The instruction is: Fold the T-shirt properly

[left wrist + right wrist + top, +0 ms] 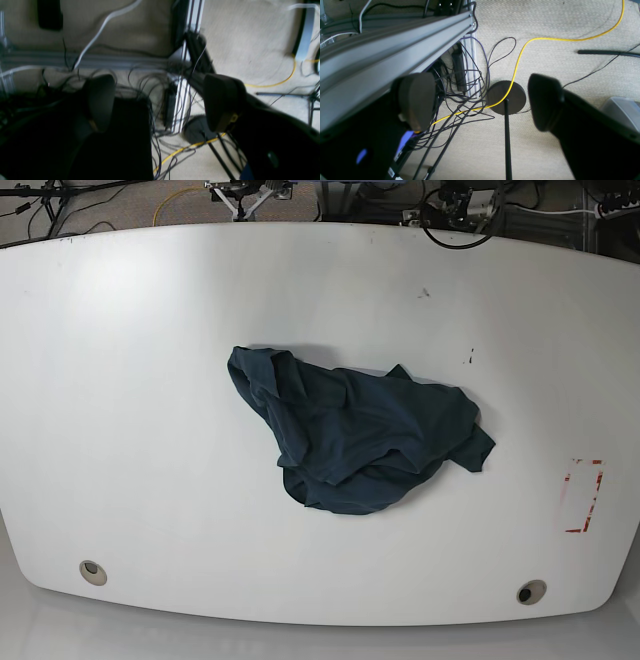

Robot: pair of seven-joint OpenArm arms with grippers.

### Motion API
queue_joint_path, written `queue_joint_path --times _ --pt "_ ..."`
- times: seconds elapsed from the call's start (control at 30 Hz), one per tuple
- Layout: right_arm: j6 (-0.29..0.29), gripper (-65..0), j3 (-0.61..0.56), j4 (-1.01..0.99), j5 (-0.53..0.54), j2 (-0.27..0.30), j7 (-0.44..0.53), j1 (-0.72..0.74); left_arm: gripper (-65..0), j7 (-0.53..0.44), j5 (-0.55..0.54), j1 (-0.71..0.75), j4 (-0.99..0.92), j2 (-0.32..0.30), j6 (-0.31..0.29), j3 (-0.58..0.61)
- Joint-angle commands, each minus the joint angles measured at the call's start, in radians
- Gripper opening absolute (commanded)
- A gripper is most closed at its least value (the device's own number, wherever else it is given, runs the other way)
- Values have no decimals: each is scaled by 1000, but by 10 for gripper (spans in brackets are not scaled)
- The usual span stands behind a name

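The dark teal-navy T-shirt (355, 435) lies crumpled in a heap near the middle of the white table (130, 380) in the base view. Both arms show small at the top edge of that view. My left gripper (160, 102) stands open in the left wrist view, above the carpeted floor with nothing between its dark fingers (221, 100). My right gripper (480, 100) is open too in the right wrist view, empty, hanging over the floor beside an aluminium frame rail (382, 50). The T-shirt does not show in either wrist view.
A red-outlined rectangle (583, 495) is marked near the table's right edge. Two round holes (92, 571) sit near the front edge. On the floor lie tangled black cables (460, 100), a yellow cable (520, 57) and a round black stand base (506, 97).
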Motion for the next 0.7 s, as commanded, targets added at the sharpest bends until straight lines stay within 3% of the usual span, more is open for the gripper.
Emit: queue_joint_path --times 0.0,0.67 --pt "2 -98 -4 12 11 1 9 -10 -141 -8 -3 2 25 -8 -7 -5" --pt "-1 -94 0 172 -3 -8 -54 -22 -138 1 1 43 25 -38 0 6"
